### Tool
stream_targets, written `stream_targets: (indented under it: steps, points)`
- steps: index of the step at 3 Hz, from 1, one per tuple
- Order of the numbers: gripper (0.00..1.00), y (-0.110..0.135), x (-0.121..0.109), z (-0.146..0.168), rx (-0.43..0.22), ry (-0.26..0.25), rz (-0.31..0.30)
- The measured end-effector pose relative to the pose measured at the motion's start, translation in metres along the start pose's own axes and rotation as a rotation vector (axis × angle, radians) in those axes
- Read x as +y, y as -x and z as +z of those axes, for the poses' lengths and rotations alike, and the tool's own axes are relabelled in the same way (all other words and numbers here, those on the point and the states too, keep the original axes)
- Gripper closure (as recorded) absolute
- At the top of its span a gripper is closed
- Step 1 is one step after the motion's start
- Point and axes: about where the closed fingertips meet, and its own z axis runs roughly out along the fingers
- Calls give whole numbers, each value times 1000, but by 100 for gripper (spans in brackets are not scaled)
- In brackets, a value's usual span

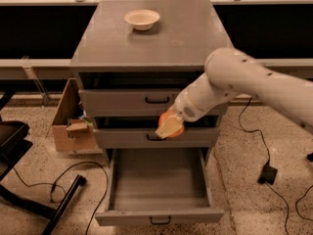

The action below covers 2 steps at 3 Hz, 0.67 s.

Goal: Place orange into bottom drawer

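My gripper (170, 125) is shut on the orange (166, 118), a small round orange fruit that shows between the pale fingers. It hangs in front of the middle drawer's face, above the back of the open bottom drawer (159, 214). The bottom drawer is pulled far out; its grey tray has nothing in it, and its low front panel carries a small black handle. My white arm reaches in from the right.
A cream bowl (142, 19) sits at the back of the cabinet top (186, 43). The two upper drawers (132, 102) are shut. A cardboard box (71, 126) stands left of the cabinet. Cables and a black base lie on the floor at left; a power brick (268, 174) lies at right.
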Motion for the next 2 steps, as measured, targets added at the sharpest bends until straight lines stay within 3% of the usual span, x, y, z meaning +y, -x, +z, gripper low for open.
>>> stream_targets:
  steps: [2]
  points:
    - [100,-17,50,128,-15,173,135]
